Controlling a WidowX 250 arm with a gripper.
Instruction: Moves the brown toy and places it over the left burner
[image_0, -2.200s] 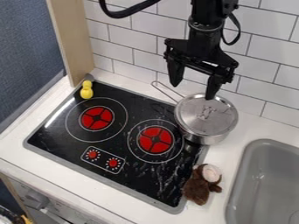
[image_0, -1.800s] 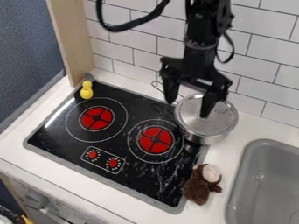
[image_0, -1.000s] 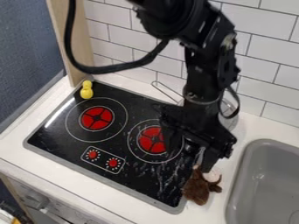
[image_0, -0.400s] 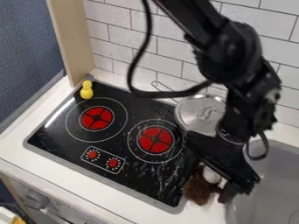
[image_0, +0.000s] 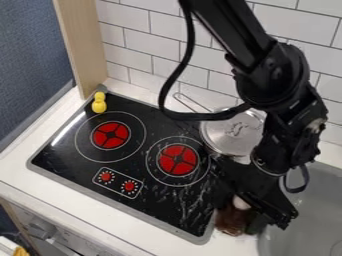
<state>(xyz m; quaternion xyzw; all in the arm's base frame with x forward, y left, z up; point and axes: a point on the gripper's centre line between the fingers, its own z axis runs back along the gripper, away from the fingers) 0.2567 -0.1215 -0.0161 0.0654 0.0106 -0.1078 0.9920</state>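
My gripper (image_0: 238, 212) is low at the counter's lower right, open, with one finger on either side of the brown toy. The brown plush toy (image_0: 230, 222) lies on the counter beside the stove's right corner. Its pale face pokes out just under the gripper, which hides its upper part and right side. The left burner (image_0: 111, 135) is a red disc inside a white ring on the black stovetop, with nothing on it.
A lidded metal pot (image_0: 230, 132) stands at the stove's back right, its handle toward the wall. A yellow toy (image_0: 99, 103) is at the back left corner. The right burner (image_0: 178, 160) lies near the pot; a grey sink (image_0: 314, 220) is at right.
From above the pot, the gripper has come down and toward the front right to the brown toy. Lately it has lowered further around it, hiding more of it. Pot and yellow toy have stayed put.
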